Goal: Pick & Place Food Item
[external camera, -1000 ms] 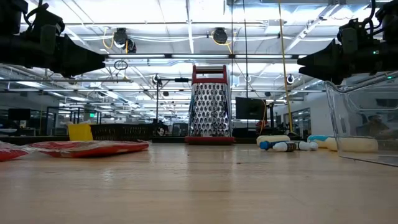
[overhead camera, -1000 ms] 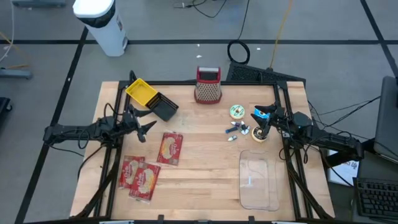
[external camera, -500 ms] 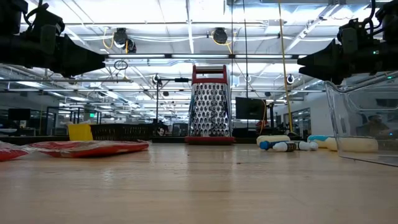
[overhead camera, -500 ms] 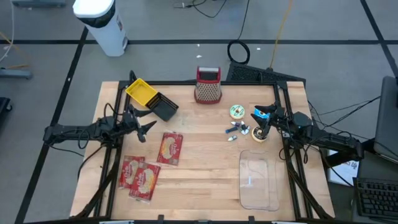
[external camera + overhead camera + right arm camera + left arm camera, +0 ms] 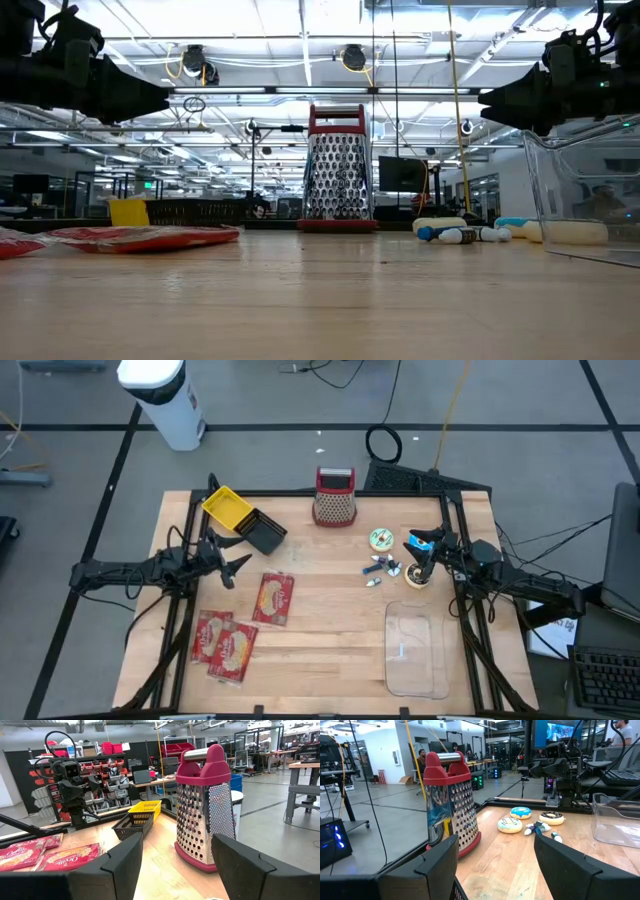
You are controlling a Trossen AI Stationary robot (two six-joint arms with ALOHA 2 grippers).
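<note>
Three red food packets lie flat on the left half of the wooden table (image 5: 330,630): one packet (image 5: 274,598) nearer the middle, and a pair (image 5: 225,644) side by side toward the front edge (none of them is touched by either arm). The left gripper (image 5: 235,563) hovers with its fingers apart and empty, between the black basket (image 5: 264,532) and the single packet. The right gripper (image 5: 420,567) hangs released and empty over the small items near the clear tray (image 5: 415,655), with the red-handled grater (image 5: 335,498) standing at the back edge to the right of the black basket.
</note>
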